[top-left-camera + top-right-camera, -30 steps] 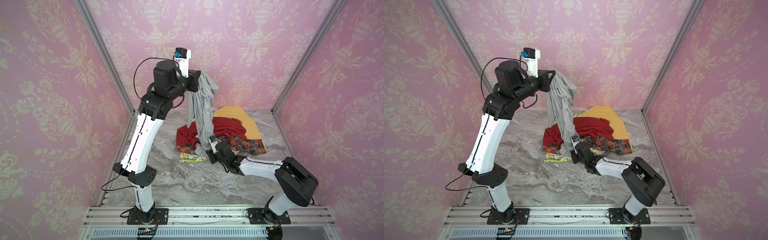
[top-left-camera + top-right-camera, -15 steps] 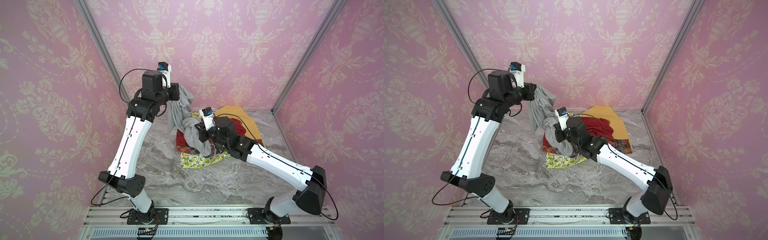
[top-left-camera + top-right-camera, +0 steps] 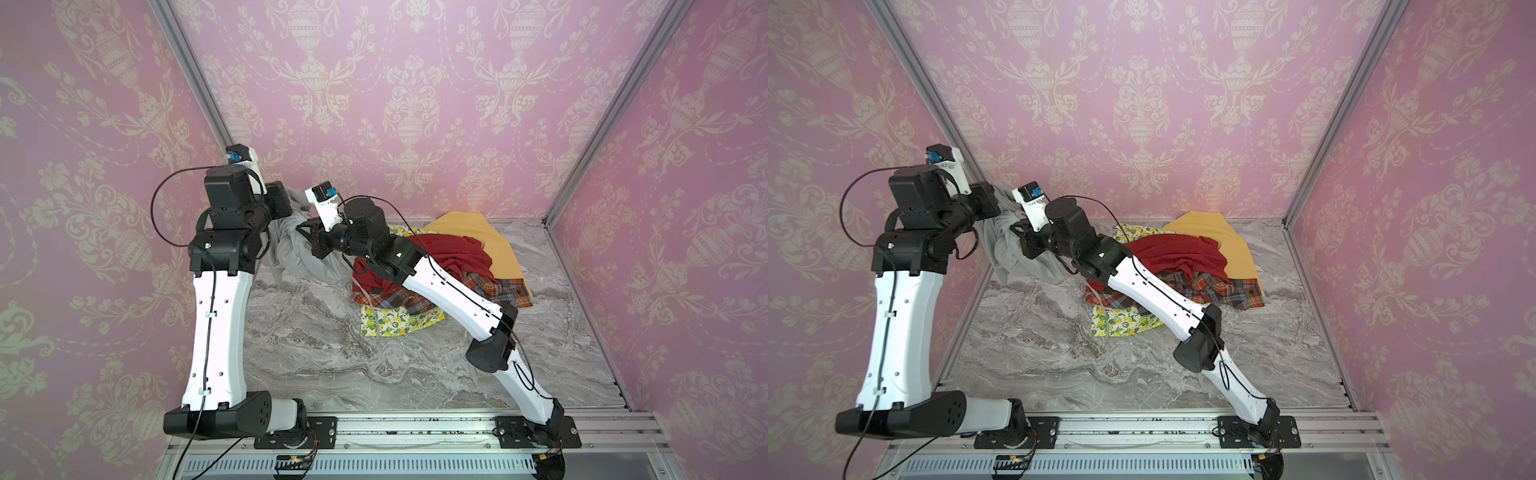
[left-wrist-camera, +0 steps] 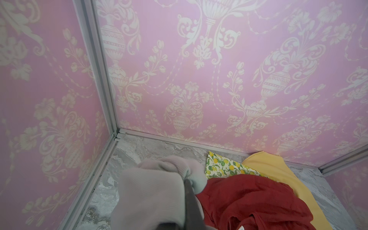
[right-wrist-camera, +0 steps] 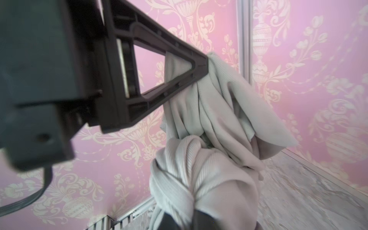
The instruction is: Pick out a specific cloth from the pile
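2 robot arms lift 1 light-grey cloth (image 3: 300, 254) at the back-left corner of a marble table (image 3: 332, 365), clear of the pile (image 3: 465, 270). The left gripper (image 5: 201, 68) is clamped on the garment's upper bunch, its fingers pressed together with fabric spilling from the tip. The right gripper (image 3: 304, 231) reaches across from the right, pinched tight on a lower fold of the same cloth. From these 2 holds the grey jersey hangs in long folds; its lowest folds hang in the air above the marble near the left wall.

The pile holds 4 pieces: 1 dark red shirt (image 3: 444, 249) on top, 1 orange-blue plaid shirt (image 3: 509, 291) under it, 1 lemon-print cloth (image 3: 395, 326) poking out at the front and back, and 1 mustard-yellow cloth (image 3: 484, 232) at the rear. The grey cloth's right edge hangs just beside the red shirt; whether they touch cannot be told.

3 pink papered walls close the table at left, back and right. The pile sits toward the back right, with bare marble across the whole front and the left-centre.
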Robot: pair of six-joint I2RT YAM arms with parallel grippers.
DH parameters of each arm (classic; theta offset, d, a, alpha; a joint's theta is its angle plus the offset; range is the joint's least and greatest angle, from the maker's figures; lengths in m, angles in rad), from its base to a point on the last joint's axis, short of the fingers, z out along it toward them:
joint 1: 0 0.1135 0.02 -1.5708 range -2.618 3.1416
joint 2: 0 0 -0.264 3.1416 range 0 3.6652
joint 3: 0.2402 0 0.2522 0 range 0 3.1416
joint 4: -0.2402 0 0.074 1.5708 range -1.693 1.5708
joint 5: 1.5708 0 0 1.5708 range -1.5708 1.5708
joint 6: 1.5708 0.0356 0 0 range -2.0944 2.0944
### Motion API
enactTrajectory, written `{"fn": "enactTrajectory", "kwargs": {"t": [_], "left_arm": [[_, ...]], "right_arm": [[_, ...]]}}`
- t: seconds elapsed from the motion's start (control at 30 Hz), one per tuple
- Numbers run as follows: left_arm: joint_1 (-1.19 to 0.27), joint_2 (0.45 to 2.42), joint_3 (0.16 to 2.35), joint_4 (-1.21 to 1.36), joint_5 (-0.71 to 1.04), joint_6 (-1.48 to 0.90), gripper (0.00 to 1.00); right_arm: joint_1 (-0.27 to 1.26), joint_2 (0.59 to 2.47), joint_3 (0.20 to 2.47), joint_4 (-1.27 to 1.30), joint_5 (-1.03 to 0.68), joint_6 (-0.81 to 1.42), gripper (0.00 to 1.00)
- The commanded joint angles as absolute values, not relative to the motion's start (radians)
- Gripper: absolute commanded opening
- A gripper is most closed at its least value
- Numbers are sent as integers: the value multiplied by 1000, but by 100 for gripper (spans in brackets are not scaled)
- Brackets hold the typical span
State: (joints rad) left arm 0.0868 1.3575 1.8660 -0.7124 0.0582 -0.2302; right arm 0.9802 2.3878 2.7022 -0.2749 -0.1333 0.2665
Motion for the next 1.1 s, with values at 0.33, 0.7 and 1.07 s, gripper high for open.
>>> {"fn": "enactTrajectory", "kwargs": {"t": [0.33, 0.7, 1.07], "left_arm": [[104, 1268, 1568, -583, 102, -329, 0], [-12, 1173, 1046, -482, 54, -467, 0], [68, 1135, 1028, -552, 61, -450, 5]], "right_arm": [[976, 2103, 1901, 322, -108, 429, 0], [983, 2042, 1403, 386, -96, 549, 0], [1053, 2274, 1680, 239, -189, 570, 0]]}}
